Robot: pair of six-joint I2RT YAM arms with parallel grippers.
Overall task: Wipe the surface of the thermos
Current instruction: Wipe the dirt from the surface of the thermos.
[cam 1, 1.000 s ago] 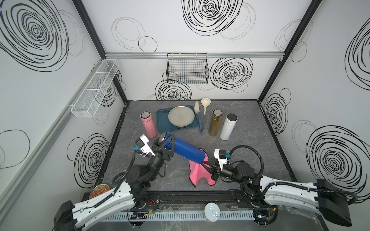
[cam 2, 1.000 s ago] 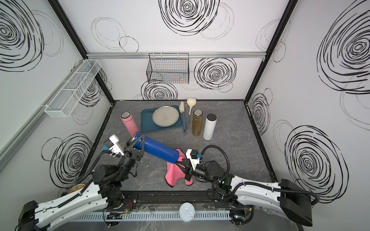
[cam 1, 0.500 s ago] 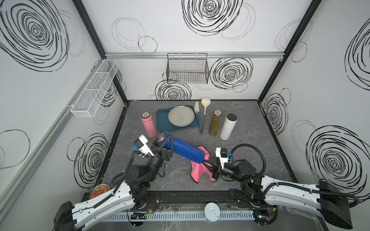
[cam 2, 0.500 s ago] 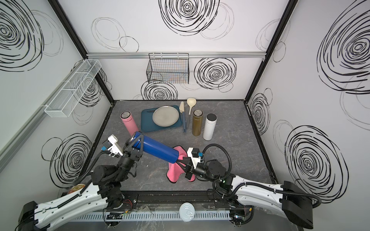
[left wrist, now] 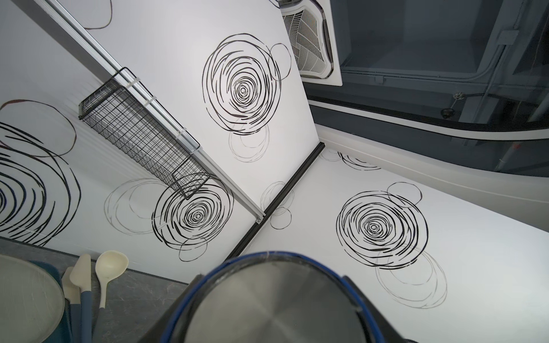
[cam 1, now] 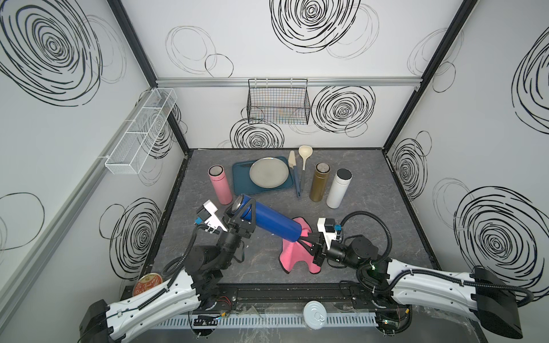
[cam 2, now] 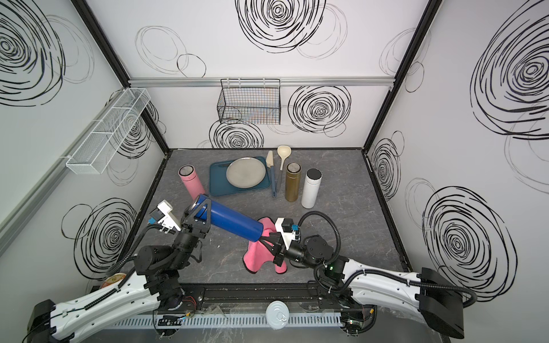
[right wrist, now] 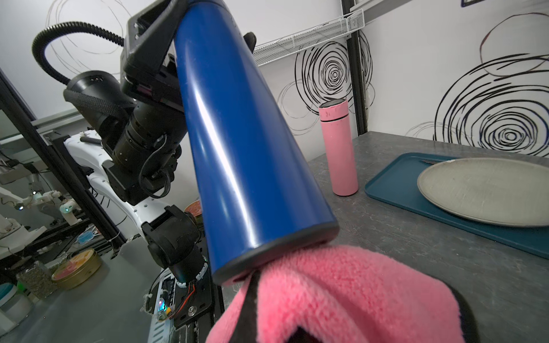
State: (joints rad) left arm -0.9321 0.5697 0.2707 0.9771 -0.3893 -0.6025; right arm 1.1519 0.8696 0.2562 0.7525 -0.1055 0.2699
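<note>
My left gripper [cam 1: 244,208] is clamped around the blue thermos [cam 1: 274,223] just below its steel-topped end, and holds it off the table [cam 1: 371,190] at a slant. The capped end points up toward the left wall and the base angles down toward the middle of the workspace. In my left wrist view only that round steel end [left wrist: 273,306] shows, filling the lower frame.

My right gripper [cam 1: 309,242] is pinched tight on the pink cloth [cam 1: 292,257]. The cloth bunches up at the jaws, and its loose corners hang free above the table. In the right wrist view the thermos's dark base rim [right wrist: 276,249] sits right against the top fold of the cloth [right wrist: 341,291]. The jaws themselves are buried in the fleece there, so the pinch point is probably just under that fold.

Behind, well apart from all this, a pink thermos [cam 1: 219,185] stands upright beside a teal tray [cam 1: 241,185] carrying a grey plate [cam 1: 269,172].
</note>
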